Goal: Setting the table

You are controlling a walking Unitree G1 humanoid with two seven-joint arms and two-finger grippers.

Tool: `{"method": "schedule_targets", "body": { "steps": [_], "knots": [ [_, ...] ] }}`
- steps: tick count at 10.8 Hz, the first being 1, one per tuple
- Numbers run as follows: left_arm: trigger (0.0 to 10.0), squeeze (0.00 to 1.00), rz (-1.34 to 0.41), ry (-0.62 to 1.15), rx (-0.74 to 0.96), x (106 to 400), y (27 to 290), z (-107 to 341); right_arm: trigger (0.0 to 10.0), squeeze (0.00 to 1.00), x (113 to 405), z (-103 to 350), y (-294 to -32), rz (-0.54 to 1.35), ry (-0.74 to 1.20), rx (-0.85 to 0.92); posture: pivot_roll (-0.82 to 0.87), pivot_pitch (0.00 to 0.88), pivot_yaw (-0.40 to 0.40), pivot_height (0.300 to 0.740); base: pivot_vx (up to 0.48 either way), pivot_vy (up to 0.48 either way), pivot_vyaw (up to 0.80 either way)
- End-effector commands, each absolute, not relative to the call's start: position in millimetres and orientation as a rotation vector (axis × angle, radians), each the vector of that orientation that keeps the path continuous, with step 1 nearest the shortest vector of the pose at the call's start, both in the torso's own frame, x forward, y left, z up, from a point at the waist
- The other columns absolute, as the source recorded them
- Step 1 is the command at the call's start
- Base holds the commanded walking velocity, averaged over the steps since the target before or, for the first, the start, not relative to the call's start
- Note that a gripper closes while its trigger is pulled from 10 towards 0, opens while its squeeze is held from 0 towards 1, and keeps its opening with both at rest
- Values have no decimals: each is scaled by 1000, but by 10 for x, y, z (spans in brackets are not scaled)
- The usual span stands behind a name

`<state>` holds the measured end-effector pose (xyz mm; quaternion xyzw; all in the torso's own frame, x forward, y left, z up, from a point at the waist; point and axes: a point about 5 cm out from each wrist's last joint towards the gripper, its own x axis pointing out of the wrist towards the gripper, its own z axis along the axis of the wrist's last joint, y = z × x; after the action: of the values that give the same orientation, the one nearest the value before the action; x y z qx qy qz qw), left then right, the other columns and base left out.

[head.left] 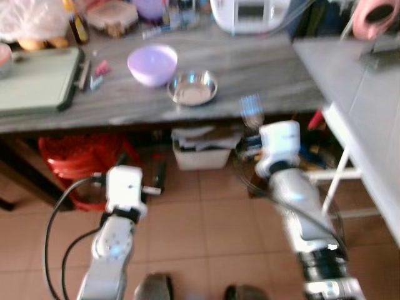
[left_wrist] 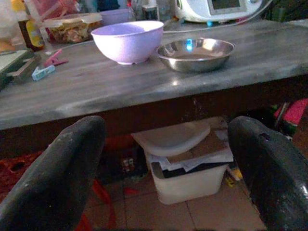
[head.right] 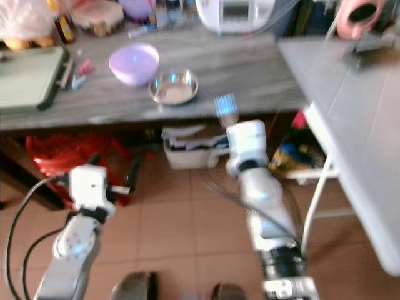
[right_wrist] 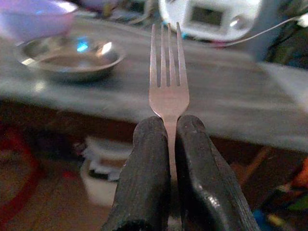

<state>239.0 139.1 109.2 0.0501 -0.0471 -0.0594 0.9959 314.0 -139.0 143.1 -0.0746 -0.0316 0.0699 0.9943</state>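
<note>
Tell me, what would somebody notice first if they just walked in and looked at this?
Probably the fork, held nearly level with its prongs forward in the right gripper, in front of the grey table's edge. Next, the purple bowl and the shiny metal bowl sitting side by side on that table. The left gripper is open, about level with the tabletop, facing the white bin beneath it.
</note>
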Motion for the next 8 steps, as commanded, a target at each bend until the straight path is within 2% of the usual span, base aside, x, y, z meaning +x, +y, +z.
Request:
{"method": "schedule_targets", "body": {
  "steps": [1, 3, 8],
  "knots": [
    [10000, 0, -108, -100, 125, 2384, 1443, 1108, 10000, 0, 3145, 1503, -1314, 160, -97, -134, 38, 136, 5, 740, 375, -296, 0],
    [10000, 0, -99, -100, 124, 2380, 1449, 1109, 10000, 0, 3149, 1511, -1324, 152, -101, -126, 39, 137, 5, 740, 382, -285, 0],
    [10000, 0, -57, -83, 129, 2382, 1525, 1115, 10000, 0, 3142, 1530, -1283, 175, -127, -128, 47, 140, 13, 740, 475, 0, 0]
  ]
}}
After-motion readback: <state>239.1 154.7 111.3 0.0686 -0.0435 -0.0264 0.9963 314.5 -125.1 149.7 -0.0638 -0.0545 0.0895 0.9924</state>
